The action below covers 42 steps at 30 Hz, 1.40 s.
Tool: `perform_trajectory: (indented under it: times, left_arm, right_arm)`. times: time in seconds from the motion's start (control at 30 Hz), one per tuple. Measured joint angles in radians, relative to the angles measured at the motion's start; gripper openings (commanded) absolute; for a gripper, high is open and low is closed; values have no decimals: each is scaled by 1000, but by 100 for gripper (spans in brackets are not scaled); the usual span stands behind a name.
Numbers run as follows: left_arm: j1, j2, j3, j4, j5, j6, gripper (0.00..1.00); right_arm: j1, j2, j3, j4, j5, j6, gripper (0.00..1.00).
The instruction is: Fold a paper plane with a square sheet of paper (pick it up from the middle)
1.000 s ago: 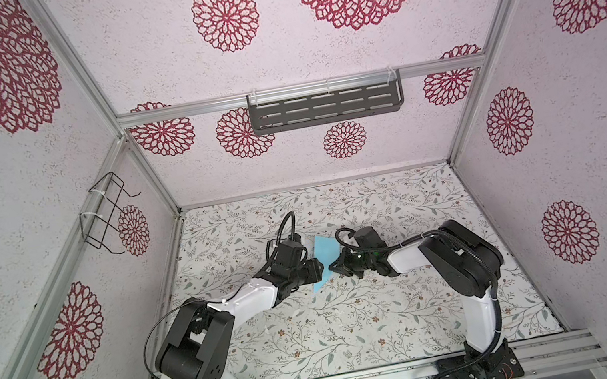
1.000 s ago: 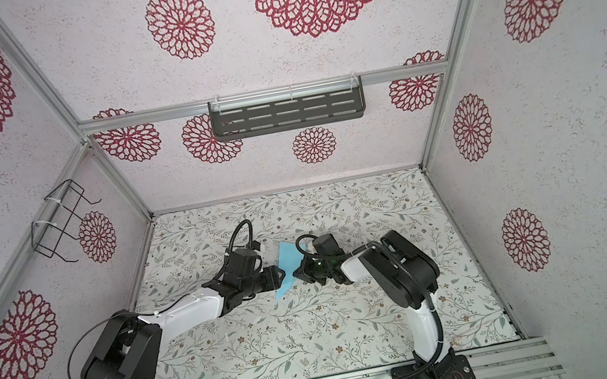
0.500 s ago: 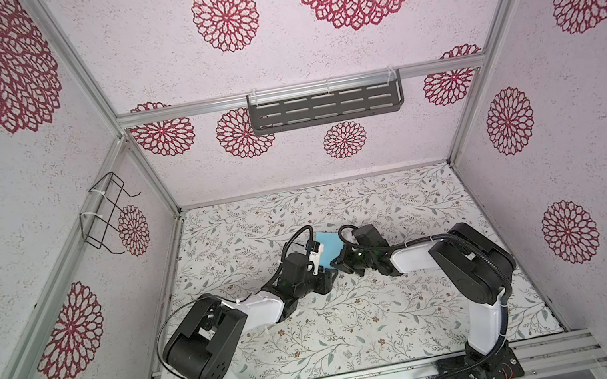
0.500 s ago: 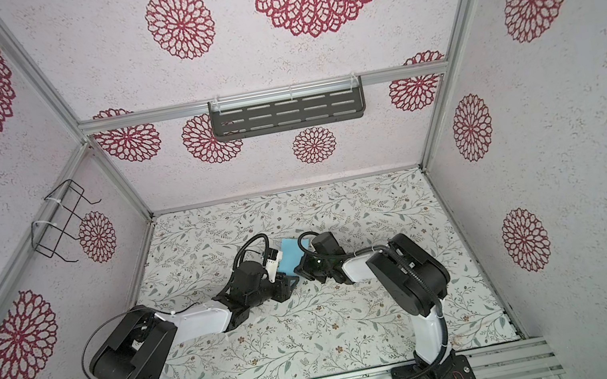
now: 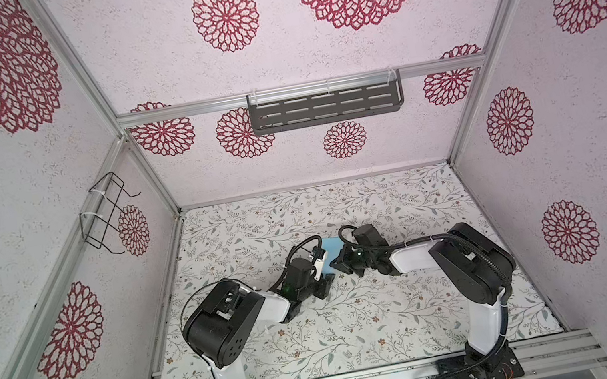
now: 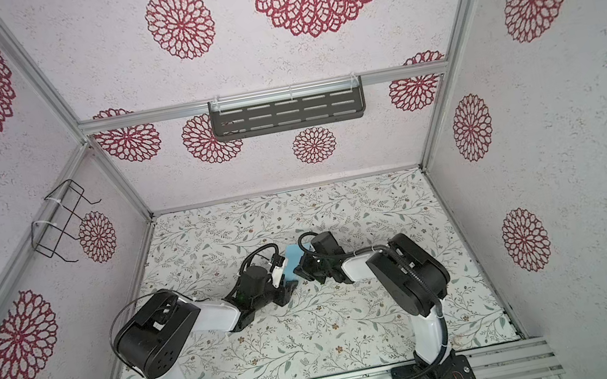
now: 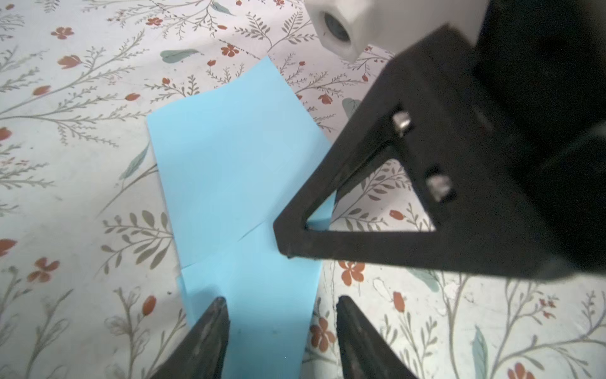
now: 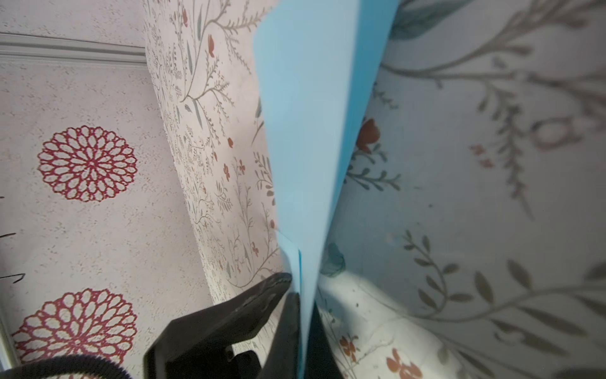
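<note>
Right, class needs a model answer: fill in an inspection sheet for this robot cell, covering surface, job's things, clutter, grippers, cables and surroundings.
Surface: floral table cover, flat.
Job's things: light-blue paper, partly folded and creased, between the grippers.
Clutter: nothing seen.
Grippers: left gripper open over one end of the paper; right gripper shut on the paper's edge.
Cables: black cables along both arms, looped at the wrists.
Surroundings: walls with red medallions; dark slotted shelf; wire rack.
</note>
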Motion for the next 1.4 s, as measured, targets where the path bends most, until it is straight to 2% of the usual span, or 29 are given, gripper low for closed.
perform_trajectory:
  times: [0.17,0.4,0.6,0.83,1.1,1.4]
  left_arm:
    - [0,5,-9,14,-16,20,40]
    - [0,5,-11,19,-19,33,37]
    - [0,5,-11,17,-17,46,43]
    - [0,5,-11,17,-14,70,45]
    - [0,5,-9,5,-14,105,33]
    - [0,-1,18,-41,14,119,21]
  right_arm:
    - [-2,-1,8,2,-23,10,20]
    - [-13,-1,8,2,-31,8,27]
    - [-34,-1,8,-8,-31,6,11]
    - [-45,-5,7,-11,-41,10,9]
    - [-61,-62,2,-3,-65,33,18]
    - [-79,-87,-20,-6,-69,21,34]
